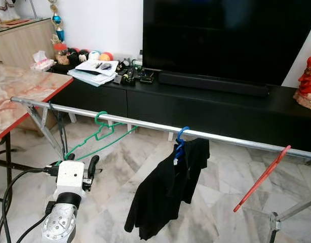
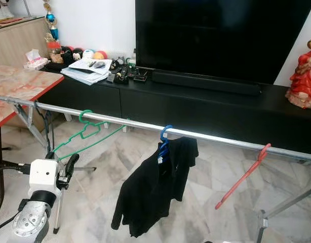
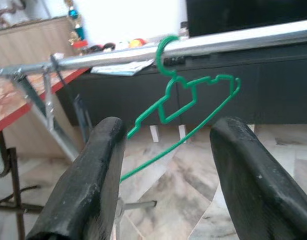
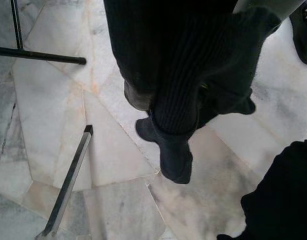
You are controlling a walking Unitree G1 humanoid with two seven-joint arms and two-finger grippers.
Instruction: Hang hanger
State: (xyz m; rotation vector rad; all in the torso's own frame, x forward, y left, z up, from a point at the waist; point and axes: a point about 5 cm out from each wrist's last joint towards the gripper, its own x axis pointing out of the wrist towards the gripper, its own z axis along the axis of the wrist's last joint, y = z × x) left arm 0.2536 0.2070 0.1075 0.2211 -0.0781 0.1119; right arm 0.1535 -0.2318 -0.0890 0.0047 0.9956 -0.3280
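Since the green hanger (image 1: pixel 97 132) already hooks over the metal rail (image 1: pixel 145 124), toward its end by the bench (image 1: pixel 24 88), you can judge the hanging done. Your left pincer (image 1: pixel 92 169) sits below that rail, fingers (image 3: pixel 98 170) spread wide and empty, likely just clear of the hanger. Farther along the rail a blue hanger (image 1: pixel 180 144) carries a black garment (image 1: pixel 168 190), then a red hanger (image 1: pixel 262 177). Whether your right pincer is spread or closed cannot be told. No writing is readable.
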